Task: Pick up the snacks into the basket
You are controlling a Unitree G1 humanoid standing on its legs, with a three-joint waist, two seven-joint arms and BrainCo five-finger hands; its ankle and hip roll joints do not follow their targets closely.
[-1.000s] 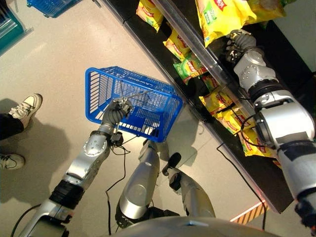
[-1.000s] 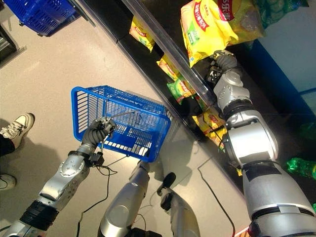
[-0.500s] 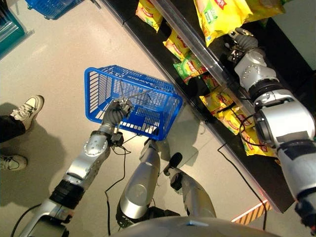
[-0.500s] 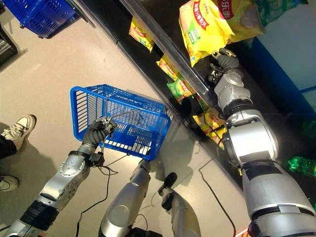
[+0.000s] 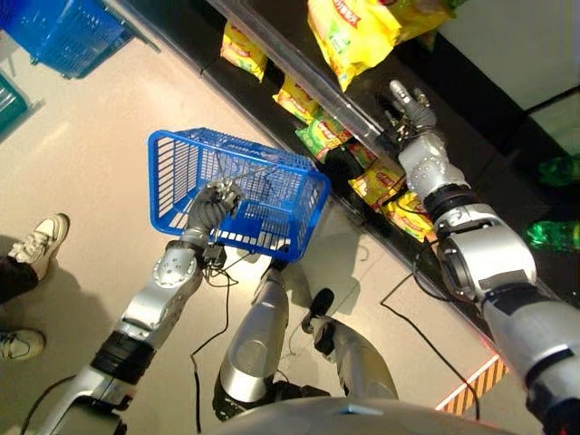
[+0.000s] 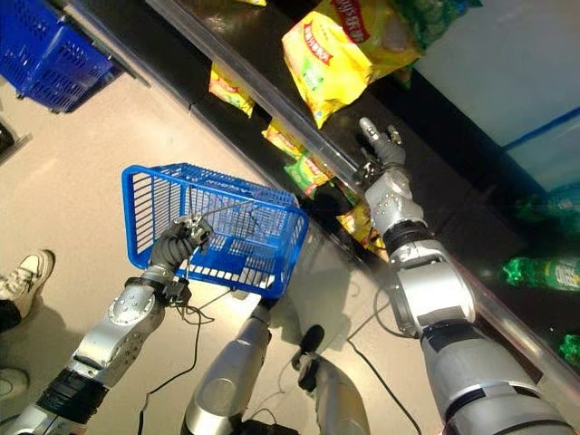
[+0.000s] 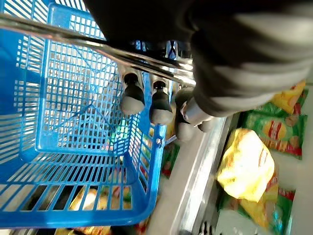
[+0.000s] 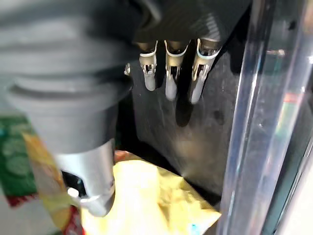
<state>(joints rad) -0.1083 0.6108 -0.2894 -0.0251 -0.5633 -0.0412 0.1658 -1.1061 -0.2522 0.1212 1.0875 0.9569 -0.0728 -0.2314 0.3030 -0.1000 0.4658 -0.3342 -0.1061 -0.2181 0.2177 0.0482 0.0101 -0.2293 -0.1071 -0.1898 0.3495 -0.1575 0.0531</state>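
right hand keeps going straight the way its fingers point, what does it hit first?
Probably the yellow snack bag: the right hand is open, fingers straight toward it, with the bag just below the thumb. Depth is unclear.

Two blue baskets [image 5: 272,195], several yellow snack bags [image 5: 349,36].

Bright overhead light falls evenly on the pale floor [image 5: 82,136], where soft shadows pool under the blue basket [image 5: 237,190]. The clear shelf edge [image 6: 263,95] carries a white glare line. The shelf depths stay dark. In the wrist views the near dark covers are blurred, and a yellow bag [image 7: 244,166] looks washed out
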